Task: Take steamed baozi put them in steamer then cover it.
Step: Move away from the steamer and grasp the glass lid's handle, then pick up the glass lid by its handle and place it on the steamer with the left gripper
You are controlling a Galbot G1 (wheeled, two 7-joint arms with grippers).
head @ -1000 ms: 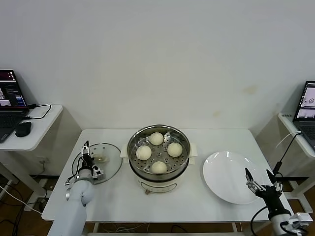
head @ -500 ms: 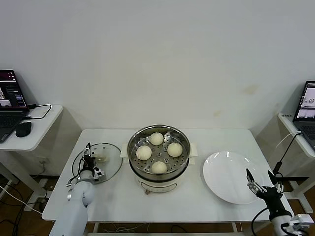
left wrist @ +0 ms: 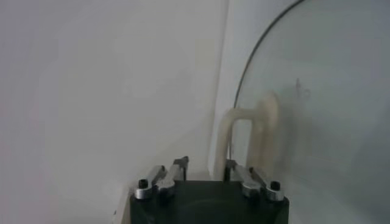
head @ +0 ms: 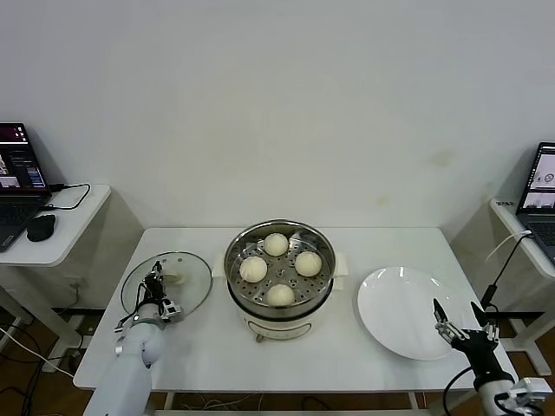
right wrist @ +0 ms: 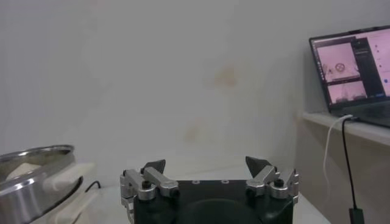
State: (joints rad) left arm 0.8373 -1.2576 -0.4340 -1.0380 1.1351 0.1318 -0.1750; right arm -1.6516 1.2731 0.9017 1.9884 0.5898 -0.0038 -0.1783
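Observation:
The steamer (head: 279, 299) stands mid-table with four cream-white baozi (head: 276, 244) on its perforated tray. It also shows at the edge of the right wrist view (right wrist: 30, 176). The clear glass cover (head: 186, 270) is to the steamer's left, lying on the table. My left gripper (head: 157, 291) is closing on its cream bar handle (left wrist: 241, 137), which sits between the fingers (left wrist: 181, 163); the glass (left wrist: 323, 91) fills the view beside it. My right gripper (head: 460, 325) is open and empty at the table's front right, by the plate; its fingers stand wide apart (right wrist: 205, 164).
A flat white plate (head: 403, 310) lies right of the steamer. Side tables flank the work table: a laptop (head: 16, 169) and mouse (head: 41, 227) on the left, a laptop (head: 542, 186) with a hanging cable on the right, which the right wrist view also shows (right wrist: 353, 73).
The cover has shifted a little left and my left gripper has come down and begun closing on its handle. My right gripper has barely moved.

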